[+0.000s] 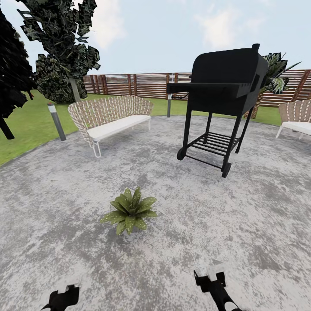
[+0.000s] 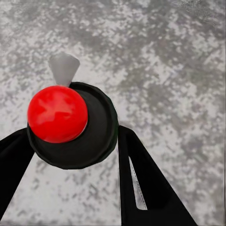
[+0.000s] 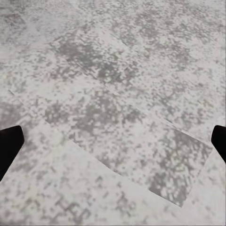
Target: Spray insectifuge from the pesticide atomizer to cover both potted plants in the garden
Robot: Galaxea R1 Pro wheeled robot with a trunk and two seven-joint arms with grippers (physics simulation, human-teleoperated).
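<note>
On the grey patio [image 1: 242, 207] in the head view, one potted plant [image 1: 130, 211] sat near centre, whitish specks on its leaves, with a black grill [image 1: 224, 93] at 1 o'clock and a wicker bench [image 1: 110, 117] at 11 o'clock. Both arms hung low: left gripper [image 1: 65, 298] at 7 o'clock, right gripper [image 1: 210, 280] at 5 o'clock. Along the left wrist, black fingers [image 2: 146, 183] clasped a dark round object with a red dot, apparently the pesticide atomizer [image 2: 75, 123]. Along the right wrist, the right gripper's fingertips [image 3: 9, 143] stood wide apart over bare paving.
</note>
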